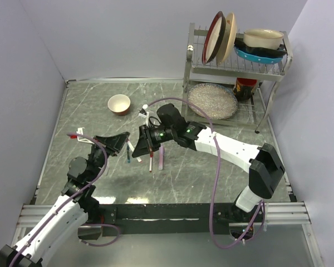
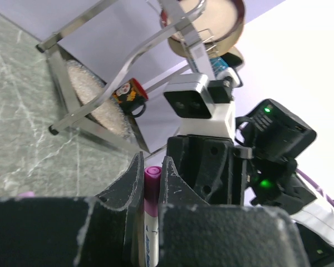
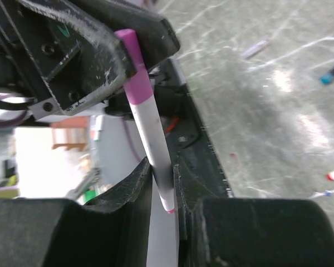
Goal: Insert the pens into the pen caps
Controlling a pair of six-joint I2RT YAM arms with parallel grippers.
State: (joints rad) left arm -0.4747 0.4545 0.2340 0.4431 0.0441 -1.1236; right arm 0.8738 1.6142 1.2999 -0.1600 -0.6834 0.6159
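Two grippers face each other over the middle of the grey veined table [image 1: 83, 111], both clenched on one pen [image 3: 156, 144], which is held clear of the surface; the right gripper [image 3: 161, 169] clamps the slim white barrel just above its small pink tail; the left gripper [image 2: 152, 167] pinches the opposite end, a lilac-pink cap [image 3: 132, 67], so judged from its slightly thicker, matte sleeve. The pen's long axis runs from one set of jaws to the other, so any seating push should travel along that line; whether the cap is fully home cannot be told. The barrel is round, smooth and glossy, so it is likely to slip between the hard black fingers. Loose on the table just nearer the arm bases lie a red-tipped pen [image 1: 151, 161], a lilac piece [image 1: 161, 156] and a teal piece [image 1: 128, 156]; a bowl [image 1: 119, 104] and a wire dish rack [image 1: 234, 67] stand well apart.
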